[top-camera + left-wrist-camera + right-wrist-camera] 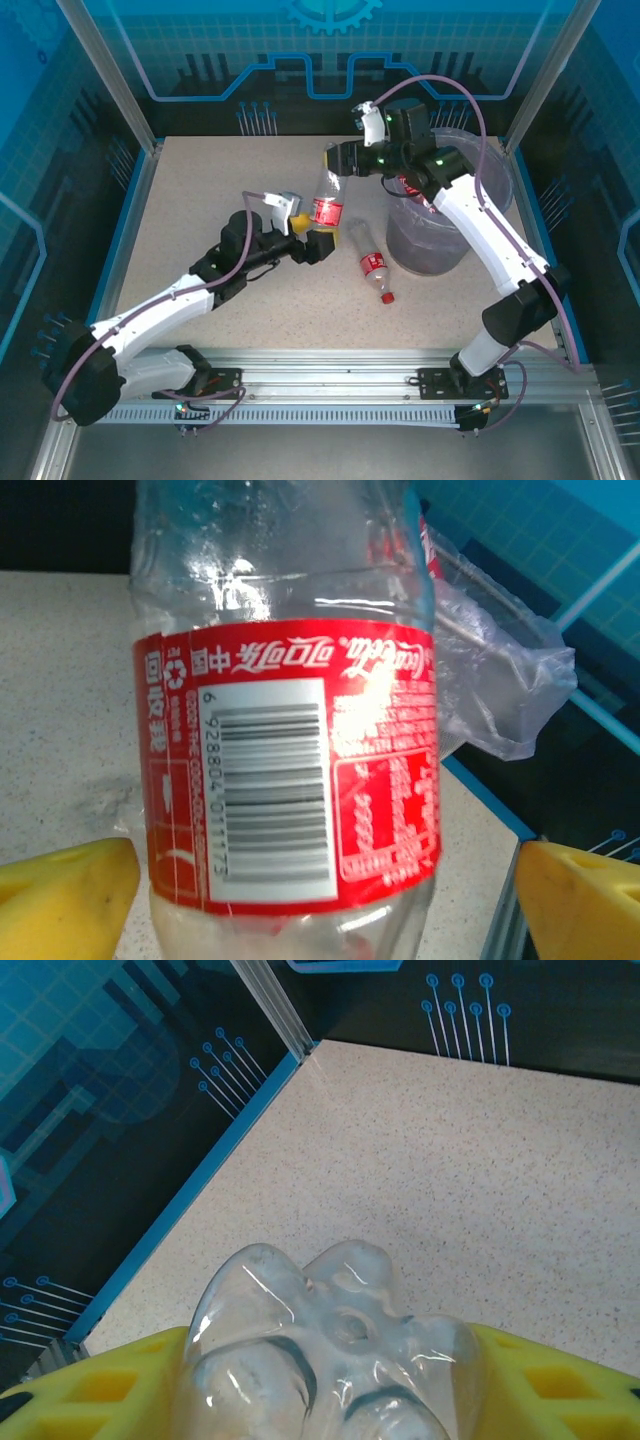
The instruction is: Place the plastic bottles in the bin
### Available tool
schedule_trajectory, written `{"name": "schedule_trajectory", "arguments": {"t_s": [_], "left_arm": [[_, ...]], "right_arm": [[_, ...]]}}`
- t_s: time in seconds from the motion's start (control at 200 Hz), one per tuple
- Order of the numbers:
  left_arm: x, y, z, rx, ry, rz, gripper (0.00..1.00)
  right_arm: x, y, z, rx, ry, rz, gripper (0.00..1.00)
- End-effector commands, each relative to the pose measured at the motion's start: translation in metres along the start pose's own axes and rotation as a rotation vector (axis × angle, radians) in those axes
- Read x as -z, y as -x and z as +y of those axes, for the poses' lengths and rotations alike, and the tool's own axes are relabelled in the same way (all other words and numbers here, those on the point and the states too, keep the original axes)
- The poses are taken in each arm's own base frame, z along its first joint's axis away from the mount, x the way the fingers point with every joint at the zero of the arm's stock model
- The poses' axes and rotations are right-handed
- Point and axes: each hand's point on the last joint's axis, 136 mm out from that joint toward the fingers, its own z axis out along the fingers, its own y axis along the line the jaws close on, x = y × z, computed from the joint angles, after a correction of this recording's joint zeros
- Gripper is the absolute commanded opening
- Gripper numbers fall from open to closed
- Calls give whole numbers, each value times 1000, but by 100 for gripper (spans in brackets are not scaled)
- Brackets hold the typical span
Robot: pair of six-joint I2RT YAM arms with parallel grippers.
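1. The right gripper [337,158] is closed on the base end of a clear plastic bottle with a red label [327,205], its yellow fingers [560,1380] pressed against the lobed bottom from both sides. The left gripper [312,238] stands wide open around the bottle near its label, holding nothing.
2. The bottle hangs above the table, tilted well over with its base uppermost, near the round translucent grey bin [440,250] on its left side.
3. It looks empty, so probably light. The thin walls will likely dent, and the smooth label band may slip. The ridged base and the neck seem the stiffest places to grip.
4. The speckled beige tabletop [200,200] is flat and matt. A second red-capped clear bottle [374,266] lies beside the bin. Blue panel walls [180,60] stand close behind, leaving little room there.
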Motion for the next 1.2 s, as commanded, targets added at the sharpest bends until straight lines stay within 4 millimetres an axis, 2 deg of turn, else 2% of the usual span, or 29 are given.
{"name": "schedule_trajectory", "arguments": {"t_s": [0.0,0.17,0.32,0.465,0.6,0.715,0.815,0.945,1.086,1.196], "left_arm": [[13,16,-17,-3,-52,-68,99],[20,24,-18,17,-30,-79,99],[3,33,-13,70,-1,-60,97],[-30,41,-9,114,39,-31,96],[-66,42,-12,153,37,9,96],[-93,36,-14,178,22,44,97],[-113,30,-19,185,-1,64,98],[-132,24,-24,187,-16,83,99],[-149,16,-18,213,-9,101,99],[-158,13,-14,224,-6,106,99]], "right_arm": [[51,51,30,138,11,-181,52],[126,101,28,259,-141,-346,51],[203,129,14,350,-353,-491,50],[273,134,-14,383,-623,-598,49],[311,124,-47,357,-806,-628,48],[318,120,-76,348,-914,-626,48],[311,120,-96,365,-968,-629,47],[283,122,-121,403,-985,-617,47],[255,125,-137,439,-956,-624,47],[240,125,-146,454,-936,-628,47]]}}
